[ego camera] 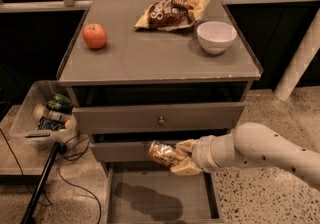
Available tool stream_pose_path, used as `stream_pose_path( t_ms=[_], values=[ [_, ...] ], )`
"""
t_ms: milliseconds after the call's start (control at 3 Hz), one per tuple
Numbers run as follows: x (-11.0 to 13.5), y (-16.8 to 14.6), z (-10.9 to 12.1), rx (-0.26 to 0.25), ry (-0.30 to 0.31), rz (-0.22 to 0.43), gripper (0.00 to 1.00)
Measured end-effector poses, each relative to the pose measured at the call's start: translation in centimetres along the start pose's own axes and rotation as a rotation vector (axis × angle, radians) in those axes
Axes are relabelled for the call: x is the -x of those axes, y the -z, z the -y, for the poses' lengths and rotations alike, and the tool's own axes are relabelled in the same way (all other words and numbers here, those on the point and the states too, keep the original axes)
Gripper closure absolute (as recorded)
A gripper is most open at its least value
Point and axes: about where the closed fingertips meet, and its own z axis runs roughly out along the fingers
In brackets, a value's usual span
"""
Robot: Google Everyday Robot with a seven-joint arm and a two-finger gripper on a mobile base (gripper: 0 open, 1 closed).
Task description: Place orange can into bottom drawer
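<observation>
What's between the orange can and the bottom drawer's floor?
Nothing, just air, in the camera view. The gripper holds the orange can above the bare bottom drawer.
</observation>
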Motion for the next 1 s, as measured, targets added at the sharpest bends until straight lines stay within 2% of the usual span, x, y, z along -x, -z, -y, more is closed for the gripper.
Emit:
stream_pose_path(
  t_ms=[333,667,1000],
  values=[
    [-2.4,-4.3,-1.9,0.057,-0.025,-0.006,1.00],
    [-7.5,-10.3,-4.2,0.112,-0.080,-0.036,1.00],
    [-11.8,-14.2,-5.2,0.084,-0.110,-0.055,1.00]
  ],
)
